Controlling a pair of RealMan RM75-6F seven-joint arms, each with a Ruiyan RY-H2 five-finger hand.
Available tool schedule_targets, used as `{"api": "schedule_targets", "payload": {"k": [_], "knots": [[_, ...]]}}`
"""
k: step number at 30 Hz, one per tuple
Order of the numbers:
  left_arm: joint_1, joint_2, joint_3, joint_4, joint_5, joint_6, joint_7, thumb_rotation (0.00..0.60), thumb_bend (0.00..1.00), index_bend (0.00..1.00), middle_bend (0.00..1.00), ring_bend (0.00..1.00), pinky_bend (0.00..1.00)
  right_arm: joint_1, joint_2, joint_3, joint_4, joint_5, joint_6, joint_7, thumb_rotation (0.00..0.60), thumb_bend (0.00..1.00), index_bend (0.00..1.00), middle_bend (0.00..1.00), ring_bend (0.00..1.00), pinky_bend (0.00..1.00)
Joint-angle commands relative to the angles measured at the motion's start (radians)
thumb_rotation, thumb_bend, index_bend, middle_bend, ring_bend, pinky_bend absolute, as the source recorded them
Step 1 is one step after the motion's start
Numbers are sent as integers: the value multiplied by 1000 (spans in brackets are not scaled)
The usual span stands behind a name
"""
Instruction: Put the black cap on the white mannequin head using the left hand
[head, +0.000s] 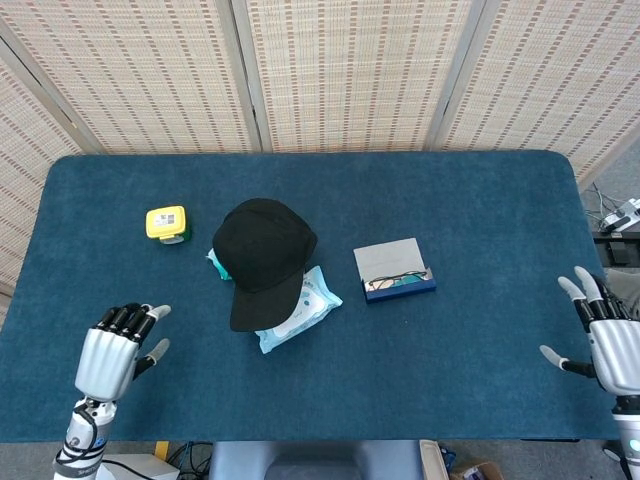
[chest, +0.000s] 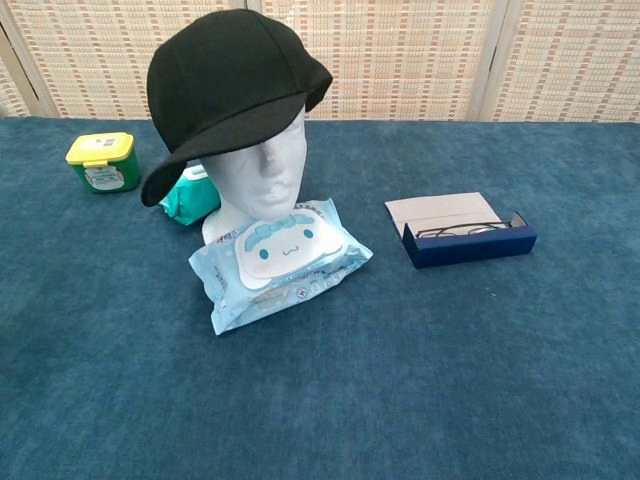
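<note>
Cap (chest: 230, 85) sits askew on mannequin head (chest: 265, 170), well clear of left hand (head: 110, 350) fingers, spread, empty; risk: lopsided cap slips off

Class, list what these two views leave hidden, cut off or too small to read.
- Mannequin head: head view, hidden by the cap.
- Green pack: both views, mostly behind the head.
- Left hand and right hand: outside the chest view.
- Yellow tub label: too small to read.
- Glasses: partly hidden by the case wall.
</note>
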Motion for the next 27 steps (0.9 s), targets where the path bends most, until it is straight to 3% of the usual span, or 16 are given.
{"api": "schedule_targets", "payload": {"k": [1, 6, 10, 13, 18, 27], "knots": [[29, 22, -8, -16, -32, 9, -21, 600, 24, 455, 577, 407, 501, 3, -5, -1, -4, 2, -6, -16, 600, 0, 0, 34, 0, 159], [75, 116, 13, -129, -127, -74, 1, 600, 24, 547, 682, 432, 501, 8, -13, -2, -10, 4, -13, -45, 600, 0, 0, 34, 0, 159], [97, 231, 37, -280, -216, -177, 66, 600, 24, 556, 687, 435, 507, 10, -17, -2, -13, 5, -17, -61, 600, 0, 0, 34, 0, 159], [103, 279, 54, -317, -251, -234, 33, 600, 24, 560, 688, 436, 508, 12, -20, -3, -14, 6, -20, -70, 600, 0, 0, 34, 0, 159], [105, 329, 75, -312, -277, -315, -35, 600, 24, 562, 687, 436, 508, 17, -28, -3, -15, 9, -28, -93, 600, 0, 0, 34, 0, 159], [126, 306, 52, -221, -305, -334, -123, 600, 24, 564, 680, 436, 509, 18, -32, -3, -17, 11, -28, -106, 600, 0, 0, 34, 0, 159]]}}
